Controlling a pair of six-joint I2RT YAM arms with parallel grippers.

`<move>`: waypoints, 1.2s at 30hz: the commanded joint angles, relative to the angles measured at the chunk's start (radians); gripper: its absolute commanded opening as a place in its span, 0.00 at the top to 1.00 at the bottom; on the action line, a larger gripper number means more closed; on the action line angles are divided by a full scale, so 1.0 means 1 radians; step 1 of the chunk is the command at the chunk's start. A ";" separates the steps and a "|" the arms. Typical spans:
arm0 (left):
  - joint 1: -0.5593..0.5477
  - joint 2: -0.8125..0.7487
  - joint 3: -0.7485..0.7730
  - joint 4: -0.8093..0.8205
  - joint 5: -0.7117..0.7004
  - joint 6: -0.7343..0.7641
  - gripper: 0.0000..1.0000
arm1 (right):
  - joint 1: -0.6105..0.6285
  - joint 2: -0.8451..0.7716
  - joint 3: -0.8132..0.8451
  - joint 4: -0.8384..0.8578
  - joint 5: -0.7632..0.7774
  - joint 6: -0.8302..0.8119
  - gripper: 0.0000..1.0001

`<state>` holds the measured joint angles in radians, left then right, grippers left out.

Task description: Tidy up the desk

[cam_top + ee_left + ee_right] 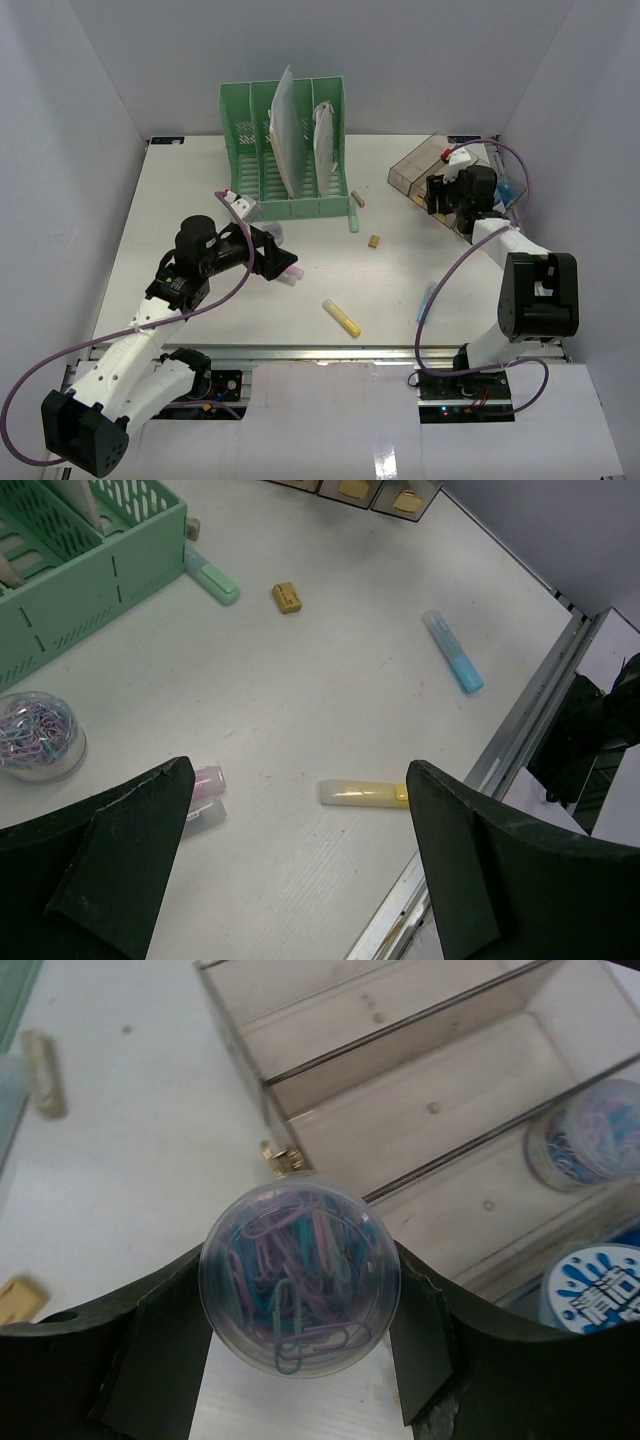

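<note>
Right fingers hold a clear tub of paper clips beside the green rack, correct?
Not quite. The right fingers do hold the tub, but beside the brown tray, not the green rack, which stands across the desk. The right wrist view shows it.

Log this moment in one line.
left gripper open | right gripper holding paperclip tub by compartment tray | yellow highlighter loose on desk

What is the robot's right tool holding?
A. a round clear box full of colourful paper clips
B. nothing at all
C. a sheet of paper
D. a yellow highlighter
A: in the right wrist view, the right tool has its two fingers pressed against either side of the round clear box of paper clips.
</note>
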<state>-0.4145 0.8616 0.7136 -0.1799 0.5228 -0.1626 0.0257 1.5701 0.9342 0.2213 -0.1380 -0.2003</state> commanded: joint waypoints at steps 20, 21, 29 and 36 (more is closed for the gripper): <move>0.005 0.036 -0.005 -0.018 -0.093 0.038 0.02 | -0.124 0.291 0.239 0.251 0.224 0.075 0.57; 0.005 0.038 -0.005 -0.018 -0.093 0.038 0.02 | -0.127 0.288 0.230 0.258 0.223 0.076 0.57; 0.006 0.044 -0.008 -0.018 -0.095 0.037 0.02 | -0.145 0.264 0.192 0.273 0.204 0.070 0.51; 0.006 0.054 -0.011 -0.018 -0.113 0.037 0.02 | -0.147 0.277 0.195 0.253 0.183 0.057 0.30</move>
<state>-0.4141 0.9115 0.7132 -0.1989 0.4265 -0.1379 -0.1169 1.8763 1.1275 0.4145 0.0599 -0.1247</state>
